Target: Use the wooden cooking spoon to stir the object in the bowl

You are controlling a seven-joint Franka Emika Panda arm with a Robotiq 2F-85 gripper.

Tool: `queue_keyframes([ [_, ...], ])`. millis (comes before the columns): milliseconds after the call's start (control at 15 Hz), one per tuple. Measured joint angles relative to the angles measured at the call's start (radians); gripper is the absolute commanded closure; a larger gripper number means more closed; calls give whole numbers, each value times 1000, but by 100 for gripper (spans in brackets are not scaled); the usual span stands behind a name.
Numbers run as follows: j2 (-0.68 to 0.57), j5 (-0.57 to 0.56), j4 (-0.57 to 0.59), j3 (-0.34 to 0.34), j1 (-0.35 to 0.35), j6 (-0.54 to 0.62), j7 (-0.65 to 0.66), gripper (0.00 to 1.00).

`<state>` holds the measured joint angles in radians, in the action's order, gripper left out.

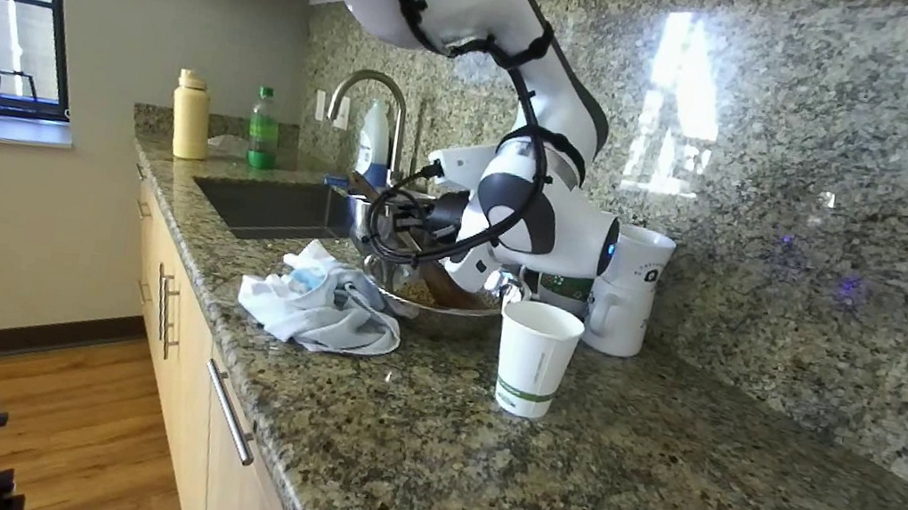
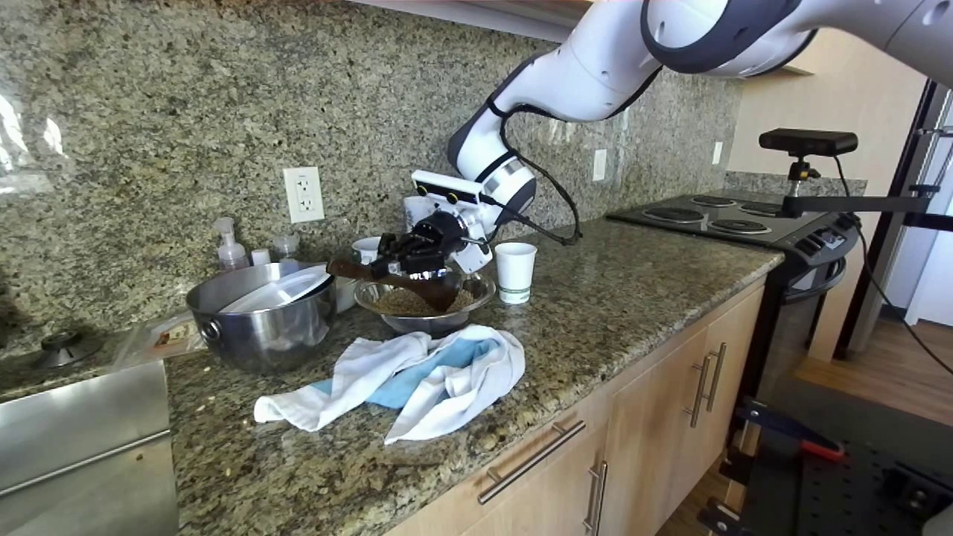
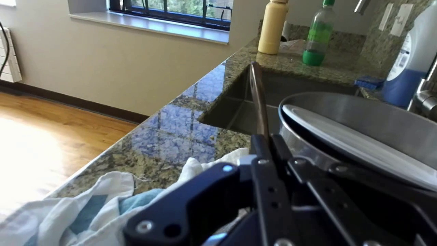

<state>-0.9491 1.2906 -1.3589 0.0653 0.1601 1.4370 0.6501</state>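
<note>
The wooden cooking spoon is dark brown and tilted. Its broad head (image 2: 441, 292) is down in the bowl, and its handle slopes up past the gripper. The spoon head also shows in an exterior view (image 1: 449, 288). In the wrist view the handle (image 3: 258, 99) sticks out beyond the fingertips. The bowl (image 2: 428, 325) is a wide, shiny round dish holding a tan, grain-like layer. It shows partly behind the arm and cup in an exterior view (image 1: 444, 320). My gripper (image 2: 383, 266) is shut on the handle above the bowl's side, with narrowly spaced fingers in the wrist view (image 3: 269, 140).
A steel pot (image 2: 260, 339) with a pale lid or plate inside stands close beside the gripper. A crumpled white and blue towel (image 2: 454, 387) lies before the bowl. A paper cup (image 1: 536, 359) and white mugs (image 1: 620, 316) stand close by. The sink (image 1: 271, 212) is beyond the pot.
</note>
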Motion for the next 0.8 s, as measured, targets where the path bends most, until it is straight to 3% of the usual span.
queue_keyframes([
  [67, 0, -3, -7, 0, -3, 6, 0, 67],
  [200, 0, -7, -19, 2, -5, 12, 0, 54],
  [667, 0, -10, -37, 12, -2, 16, 0, 2],
  [800, 1, -10, -37, 13, 1, 15, 2, 0],
])
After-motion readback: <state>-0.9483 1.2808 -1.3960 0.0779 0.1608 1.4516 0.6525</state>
